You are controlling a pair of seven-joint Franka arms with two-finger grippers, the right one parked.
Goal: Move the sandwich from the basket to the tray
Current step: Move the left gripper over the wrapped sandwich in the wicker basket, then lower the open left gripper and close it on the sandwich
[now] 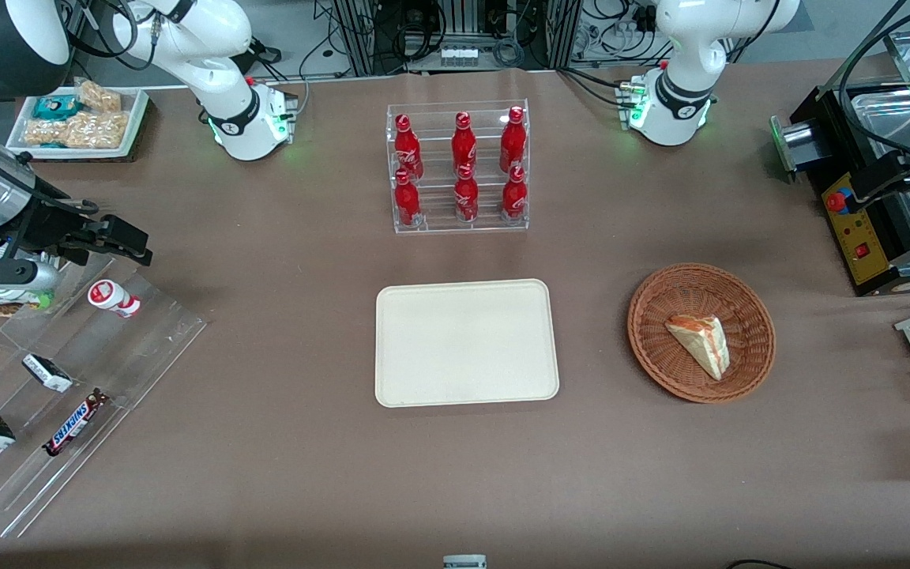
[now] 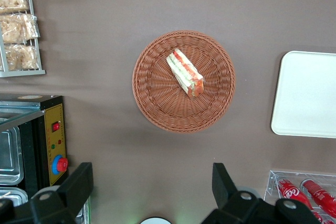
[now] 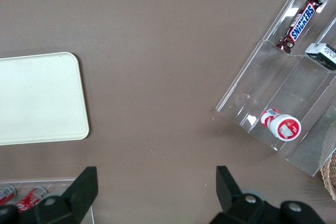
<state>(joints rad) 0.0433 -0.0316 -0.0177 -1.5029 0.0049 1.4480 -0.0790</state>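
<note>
On the brown table (image 1: 281, 316), the spread-fingered gripper (image 2: 152, 192) hangs up by the black machine, off to the side of the basket (image 2: 152, 108) holding the sandwich (image 2: 185, 73), the tray (image 1: 463, 371) beside it.

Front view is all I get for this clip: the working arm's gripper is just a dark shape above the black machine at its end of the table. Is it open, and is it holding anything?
Observer: The left wrist view shows the left gripper open wide and empty. Only bare table lies between its fingers, and it sits up beside the black machine with the red button.
Operator: And the clear-wrapped triangular wedge sandwich in the round brown woven wicker basket, which face is up?
Observer: Seen from above, its filling edge faces up, with green and orange-red layers between pale bread.
</note>
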